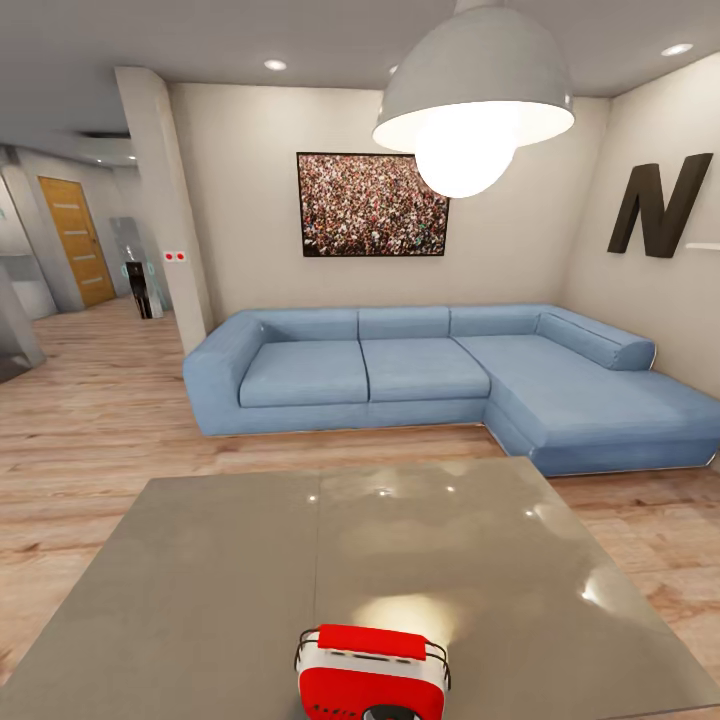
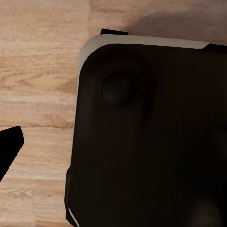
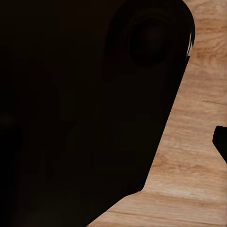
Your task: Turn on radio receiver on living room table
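Note:
The red radio receiver (image 1: 370,673) stands on the near edge of the grey glossy table (image 1: 220,580), at the bottom of the head view. It has a white band, a thin handle, and the top of its round dial (image 1: 383,712) shows. The living room lies beyond, with the blue L-shaped sofa (image 1: 420,375) and the crowd picture (image 1: 372,204). In the left wrist view, one dark fingertip (image 2: 9,150) of my left gripper (image 2: 113,156) sits at the frame's edge over wood floor. One fingertip (image 3: 220,142) of my right gripper (image 3: 113,142) shows likewise. Nothing is held.
Both wrist views look down on my dark base (image 2: 151,137) and the light wood floor (image 3: 198,179). A white dome pendant lamp (image 1: 470,90) hangs above the table. A pillar (image 1: 165,200) and a hallway with a wooden door (image 1: 78,240) lie to the left.

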Available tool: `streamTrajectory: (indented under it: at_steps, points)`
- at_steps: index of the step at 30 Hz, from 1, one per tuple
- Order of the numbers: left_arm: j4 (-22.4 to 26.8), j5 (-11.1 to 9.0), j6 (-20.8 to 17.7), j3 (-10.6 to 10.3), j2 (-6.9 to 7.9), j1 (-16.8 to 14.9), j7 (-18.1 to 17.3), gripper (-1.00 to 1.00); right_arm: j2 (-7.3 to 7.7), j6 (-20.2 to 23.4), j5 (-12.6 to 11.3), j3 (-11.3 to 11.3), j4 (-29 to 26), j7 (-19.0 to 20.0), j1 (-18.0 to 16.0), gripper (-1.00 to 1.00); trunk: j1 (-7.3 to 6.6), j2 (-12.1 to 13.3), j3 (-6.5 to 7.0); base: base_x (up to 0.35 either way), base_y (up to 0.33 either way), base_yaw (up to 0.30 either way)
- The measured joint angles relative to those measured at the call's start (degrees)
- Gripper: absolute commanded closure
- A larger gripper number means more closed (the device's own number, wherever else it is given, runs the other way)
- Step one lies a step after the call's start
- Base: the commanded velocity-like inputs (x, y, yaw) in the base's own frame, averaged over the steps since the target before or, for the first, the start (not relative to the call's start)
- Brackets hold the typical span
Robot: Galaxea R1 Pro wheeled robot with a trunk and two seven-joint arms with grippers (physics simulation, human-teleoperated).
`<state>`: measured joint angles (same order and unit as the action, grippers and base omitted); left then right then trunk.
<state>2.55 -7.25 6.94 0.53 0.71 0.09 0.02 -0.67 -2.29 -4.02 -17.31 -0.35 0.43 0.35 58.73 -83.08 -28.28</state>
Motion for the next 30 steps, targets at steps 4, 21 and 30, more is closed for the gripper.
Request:
streamTrajectory:
  at_steps: [4,21,30]
  points:
    - [0.0,0.0,0.0,0.0,0.00,0.0,0.1,-1.00,0.11,0.0,0.0,0.0,0.0,0.0,0.0,-1.00,0.00,0.0,0.00,0.000,0.000,0.000]
    - [0.0,0.0,-0.1,0.0,0.06,0.0,0.4,-1.00,0.11,0.0,-0.3,0.0,0.0,0.0,0.0,-1.00,-0.43,0.8,0.35,0.000,0.000,0.000]
    - [0.0,0.0,-0.1,0.0,0.11,0.0,0.3,-1.00,0.16,0.1,-0.4,0.0,0.0,0.0,0.0,-1.00,-2.41,4.4,1.97,0.000,0.000,0.000]
